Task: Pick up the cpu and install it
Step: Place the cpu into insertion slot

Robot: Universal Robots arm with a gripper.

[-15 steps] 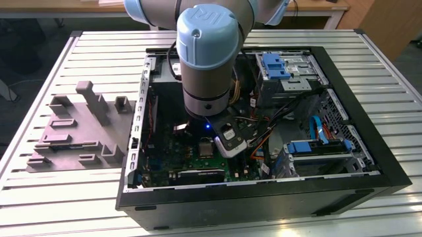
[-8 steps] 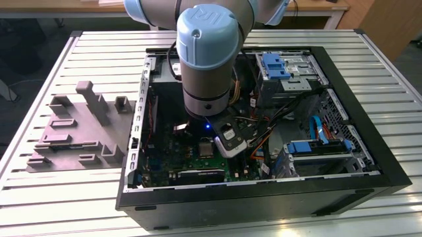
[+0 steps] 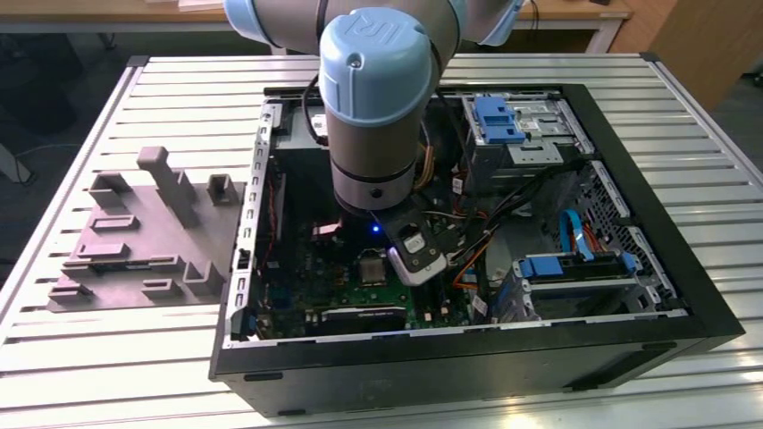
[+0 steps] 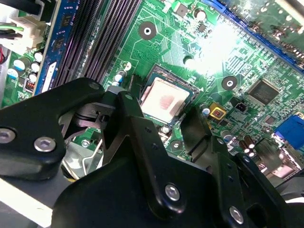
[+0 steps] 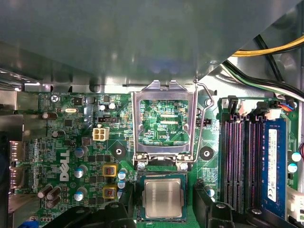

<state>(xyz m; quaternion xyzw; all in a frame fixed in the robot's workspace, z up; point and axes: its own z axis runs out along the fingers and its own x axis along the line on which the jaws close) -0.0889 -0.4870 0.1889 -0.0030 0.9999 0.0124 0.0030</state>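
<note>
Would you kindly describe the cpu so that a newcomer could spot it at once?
Look inside the open black computer case, at the green circuit board on its floor. Next to the raised metal frame lies the cpu, beside the long dark memory slots. It is the one small, flat, silver-grey square there.
</note>
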